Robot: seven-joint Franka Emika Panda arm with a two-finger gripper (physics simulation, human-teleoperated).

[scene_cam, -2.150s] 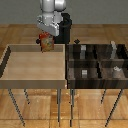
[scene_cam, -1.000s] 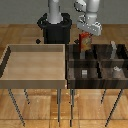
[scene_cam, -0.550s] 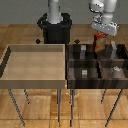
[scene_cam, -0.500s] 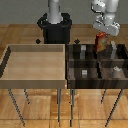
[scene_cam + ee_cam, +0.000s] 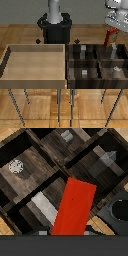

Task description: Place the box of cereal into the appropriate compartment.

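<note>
Red cereal box (image 5: 109,38) (tilted) above dark tray (image 5: 95,82).

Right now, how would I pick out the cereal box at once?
Find the dark divided tray on the exterior view's right, beside the plain tan tray. Over its far right corner, the box of cereal hangs from the hand. It is bright red-orange; the small blocks in the compartments are grey.

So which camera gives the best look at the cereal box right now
The wrist view. There the box of cereal fills the middle of the picture as a large red face above the dark compartmented tray. The exterior view shows it only as a thin red sliver under the gripper, above the tray's far compartments on the exterior view's right.
</note>
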